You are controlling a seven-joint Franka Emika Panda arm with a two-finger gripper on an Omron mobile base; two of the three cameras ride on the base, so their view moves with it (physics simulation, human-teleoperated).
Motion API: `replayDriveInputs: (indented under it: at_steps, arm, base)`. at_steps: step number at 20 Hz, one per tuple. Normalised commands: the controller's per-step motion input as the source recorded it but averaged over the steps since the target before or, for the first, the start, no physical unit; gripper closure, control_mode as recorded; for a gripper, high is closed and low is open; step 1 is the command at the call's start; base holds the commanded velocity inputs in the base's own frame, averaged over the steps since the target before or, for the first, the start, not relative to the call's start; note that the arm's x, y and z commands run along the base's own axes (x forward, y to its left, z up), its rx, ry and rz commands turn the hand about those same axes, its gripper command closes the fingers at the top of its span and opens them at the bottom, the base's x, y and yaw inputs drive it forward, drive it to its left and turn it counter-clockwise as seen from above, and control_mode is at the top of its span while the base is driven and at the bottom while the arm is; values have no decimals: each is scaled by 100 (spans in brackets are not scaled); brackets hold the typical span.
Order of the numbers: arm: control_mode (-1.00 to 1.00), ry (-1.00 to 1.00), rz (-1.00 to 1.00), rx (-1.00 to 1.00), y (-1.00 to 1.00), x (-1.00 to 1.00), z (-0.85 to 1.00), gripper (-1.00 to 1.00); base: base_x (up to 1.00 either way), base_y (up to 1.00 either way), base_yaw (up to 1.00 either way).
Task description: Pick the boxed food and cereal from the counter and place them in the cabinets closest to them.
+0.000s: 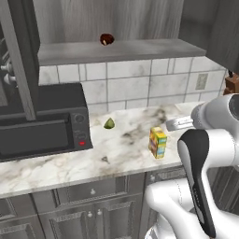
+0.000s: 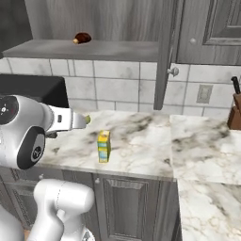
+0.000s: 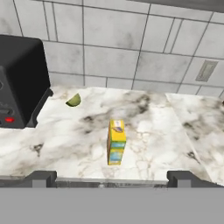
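1. Left base view: the cereal [image 1: 158,142] stands upright on the marble surface [image 1: 70,163], near its front edge, with a small green item [image 1: 109,123] farther back beside the black microwave [image 1: 42,128]. The white arm fills the lower right, its forearm reaching in from the right of the box. On the open cabinet's shelf [image 1: 140,49] above sits a small dark red object [image 1: 107,39]; it is rounded and is not the boxed food.

2. Right base view: the same yellow box [image 2: 104,146] stands alone on the surface [image 2: 141,146], its long axis vertical. The arm's wrist lies to the box's left and slightly above it, well apart from it. A cabinet door [image 2: 165,52] hangs open above and to the right, and a knife block [image 2: 234,113] sits at the far right.

3. Hand view: the jaws [image 3: 112,178] stand wide, holding nothing, their two dark tips at the bottom corners. The cereal [image 3: 116,142] lies straight ahead of the jaws, centred between the tips and beyond them, upright, with its narrow face turned toward the camera. In my judgement the coming move is a straight advance so the tips pass either side of the box's narrow width.
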Motion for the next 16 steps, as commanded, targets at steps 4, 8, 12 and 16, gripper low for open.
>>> replayDriveInputs:
  at_steps: [4,8,12,16]
  arm:
    - [100,0,0,0,0,0,0,-100]
    - [-100,0,0,0,0,0,0,-100]
    - [-100,1,0,0,0,8,-6,-100]
    - [-100,0,0,0,-1,2,-21,-100]
  base:
    - [28,0,0]
    - [2,0,0]
    - [0,0,0]
    - [0,0,0]
